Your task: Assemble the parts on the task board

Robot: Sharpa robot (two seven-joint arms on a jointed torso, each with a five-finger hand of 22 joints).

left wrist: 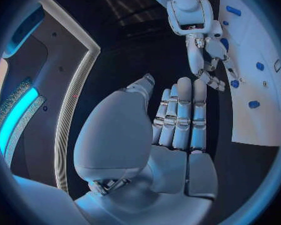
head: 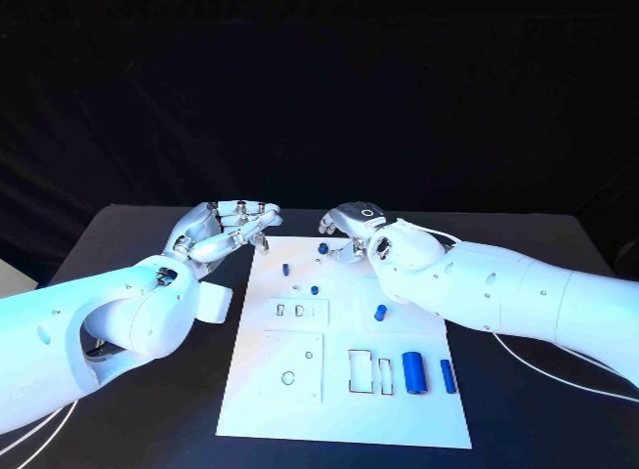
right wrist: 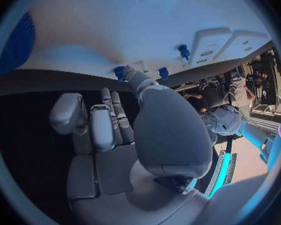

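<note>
Reaching at the frame's upper middle, right hand (head: 357, 231) touches a blue part (head: 324, 248) on the task board (head: 264, 401); whether it's pinched, I can't tell. Left hand (head: 233, 227) is loosely curled, empty. I'd go slow and keep that part upright.

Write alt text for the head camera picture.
Two white robot arms meet above the far end of a white rectangular task board on a black table, the left hand and right hand empty; small blue parts dot the board.
</note>
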